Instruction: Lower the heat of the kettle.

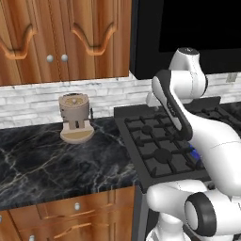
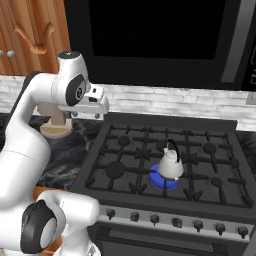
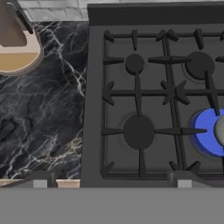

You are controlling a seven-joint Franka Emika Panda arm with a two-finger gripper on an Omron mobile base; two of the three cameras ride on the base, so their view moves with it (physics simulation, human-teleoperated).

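Sitting on blue-flamed burner (image 2: 164, 181), kettle (image 2: 170, 163) at stove (image 2: 150, 145) centre; gripper (image 3: 112, 181) spread wide, empty, kettle at its 3 o'clock.

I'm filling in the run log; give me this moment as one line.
phase: approach | claw: open, empty, above stove's left side | kettle: on lit front-centre burner, blue flame | knobs: untouched
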